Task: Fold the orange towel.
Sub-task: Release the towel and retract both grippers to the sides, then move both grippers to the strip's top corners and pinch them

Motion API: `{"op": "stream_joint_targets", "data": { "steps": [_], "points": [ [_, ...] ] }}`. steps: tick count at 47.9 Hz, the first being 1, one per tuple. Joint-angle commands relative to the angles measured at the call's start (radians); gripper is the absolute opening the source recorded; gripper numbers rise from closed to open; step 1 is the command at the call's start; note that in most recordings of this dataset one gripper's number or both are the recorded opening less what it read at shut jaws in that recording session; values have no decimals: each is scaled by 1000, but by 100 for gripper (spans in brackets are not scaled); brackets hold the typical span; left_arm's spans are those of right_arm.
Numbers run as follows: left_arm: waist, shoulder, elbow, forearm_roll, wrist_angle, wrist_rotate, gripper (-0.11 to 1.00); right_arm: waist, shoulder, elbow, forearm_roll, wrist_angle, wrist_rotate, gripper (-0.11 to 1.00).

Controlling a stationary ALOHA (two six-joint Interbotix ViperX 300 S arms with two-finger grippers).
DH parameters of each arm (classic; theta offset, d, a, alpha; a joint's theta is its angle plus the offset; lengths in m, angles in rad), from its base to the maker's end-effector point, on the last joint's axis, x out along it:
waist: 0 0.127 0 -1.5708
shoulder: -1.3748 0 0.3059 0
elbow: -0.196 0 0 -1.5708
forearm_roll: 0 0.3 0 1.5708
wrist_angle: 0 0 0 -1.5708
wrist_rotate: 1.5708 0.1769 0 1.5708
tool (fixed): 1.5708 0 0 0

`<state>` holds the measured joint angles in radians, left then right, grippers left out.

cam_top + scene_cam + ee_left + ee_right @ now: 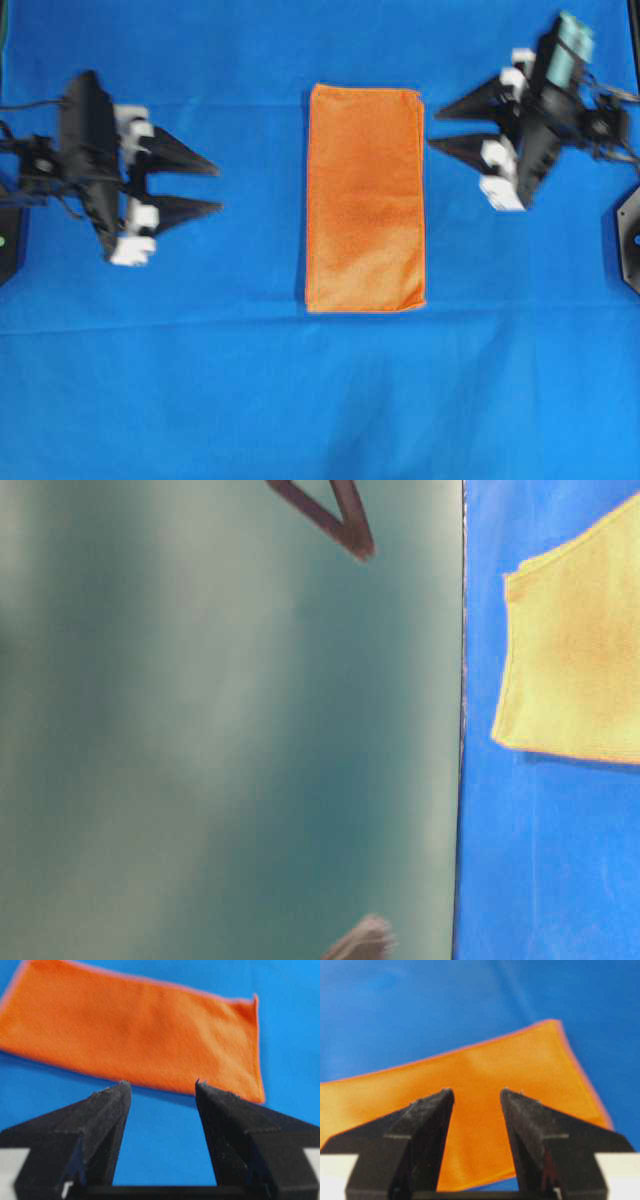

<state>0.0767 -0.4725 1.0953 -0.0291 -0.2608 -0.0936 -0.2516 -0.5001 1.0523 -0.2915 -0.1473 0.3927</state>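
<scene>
Flanking folded orange towel [365, 198]: left gripper [218, 186] & right gripper [432, 128], both agape, empty, tips inward

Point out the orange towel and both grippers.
orange towel [365, 198]: overhead view, middle of the folded cloth.
left gripper [217, 185]: overhead view, gap between fingertips.
right gripper [433, 129]: overhead view, gap between fingertips.

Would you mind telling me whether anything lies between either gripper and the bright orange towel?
Nothing visible does. Only bare blue cloth separates the open left gripper and the open right gripper from the folded, fuzzy orange towel.
</scene>
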Motion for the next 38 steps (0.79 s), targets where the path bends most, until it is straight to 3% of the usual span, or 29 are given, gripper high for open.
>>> {"op": "stream_joint_targets", "data": {
  "steps": [1, 11, 22, 28, 38],
  "points": [
    [15, -61, 23, 3, -23, 21, 47, 52, -57, 26, 8, -25, 14, 50],
    [21, -150, 80, 3, -23, 35, 47, 84, -95, 84, 26, -38, 32, 51],
    [23, -132, 72, 3, -28, 32, 47, 80, -77, 78, 25, -51, 25, 51],
    [23, -89, 52, 2, -38, 34, 48, 57, -71, 71, 25, -61, 23, 51],
    [75, 69, -41, 2, -106, 37, 60, -55, -6, 40, 25, -61, 23, 60]
  ]
}}
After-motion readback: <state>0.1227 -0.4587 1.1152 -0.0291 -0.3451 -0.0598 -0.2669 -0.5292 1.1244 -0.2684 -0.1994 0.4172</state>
